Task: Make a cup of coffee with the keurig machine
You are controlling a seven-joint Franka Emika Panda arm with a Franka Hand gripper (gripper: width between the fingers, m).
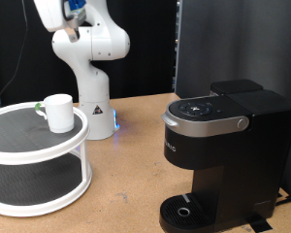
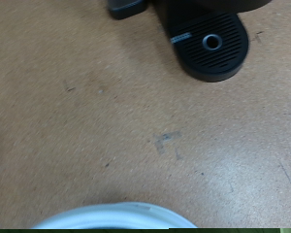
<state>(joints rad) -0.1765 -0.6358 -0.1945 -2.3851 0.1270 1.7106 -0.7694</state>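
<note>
White ceramic was what you had at the exterior view's left: the cup [image 1: 59, 113] stood upright on the top tier of a round white two-tier stand [image 1: 34, 158], near that tier's right rim, with its handle turned to the left. A small green patch showed at the handle; you could not tell what it was. The stand rested on the brown counter [image 1: 126, 175].

Moving right, the arm's white base [image 1: 95, 112] sat behind the stand, and the arm [image 1: 87, 39] rose from it out of the top of the picture. Your pincer was out of sight in the exterior view, and the wrist view showed no fingers either, so you could not tell whether it stood wide or narrow, nor whether it held anything.

Further right stood the keurig machine [image 1: 223, 146], black, with a silver-grey band round its head and a round drip tray at its foot. It was well apart from the cup, with bare counter between them.

Your wrist view looked down on the counter [image 2: 107, 116]. The machine's round drip tray [image 2: 215, 49] sat at one edge of that picture and a white curved rim [image 2: 116, 216] at the opposite edge.
</note>
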